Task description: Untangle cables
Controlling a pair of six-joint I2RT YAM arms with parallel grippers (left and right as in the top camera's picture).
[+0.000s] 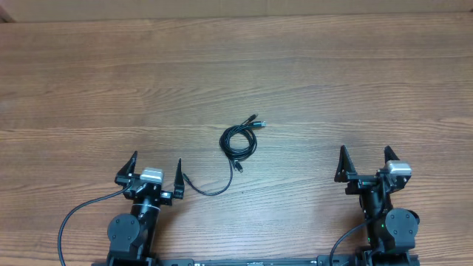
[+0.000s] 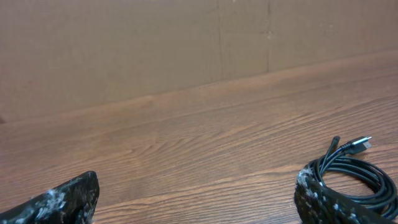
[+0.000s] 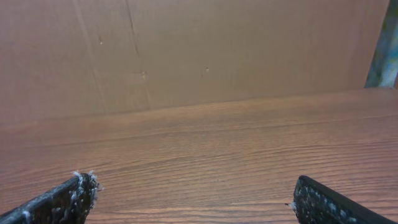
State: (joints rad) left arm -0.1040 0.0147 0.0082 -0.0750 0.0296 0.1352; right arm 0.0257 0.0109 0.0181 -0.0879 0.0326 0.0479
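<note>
One counter [image 1: 332, 74] is seen. On it, one coiled bundle of thin black cables [image 1: 238, 142] is counted; how many separate cords are wound into it cannot be told. Four plug ends are made out in the overhead view: two upper plug ends [image 1: 256, 121], a lower plug end [image 1: 238, 168] and a tail plug end [image 1: 185, 177]. One loose tail [image 1: 211, 191] is counted leaving the coil. Two arms are counted, a left arm [image 1: 129, 229] and a right arm [image 1: 395, 222], and with them two tools, the left tool [image 1: 157, 159] and the right tool [image 1: 364, 151]. Two fingers [image 1: 132, 168] are counted on each, four in all. Two thicker cords are seen at the arms, a left arm cord [image 1: 70, 218] and a right arm cord [image 1: 341, 241].
</note>
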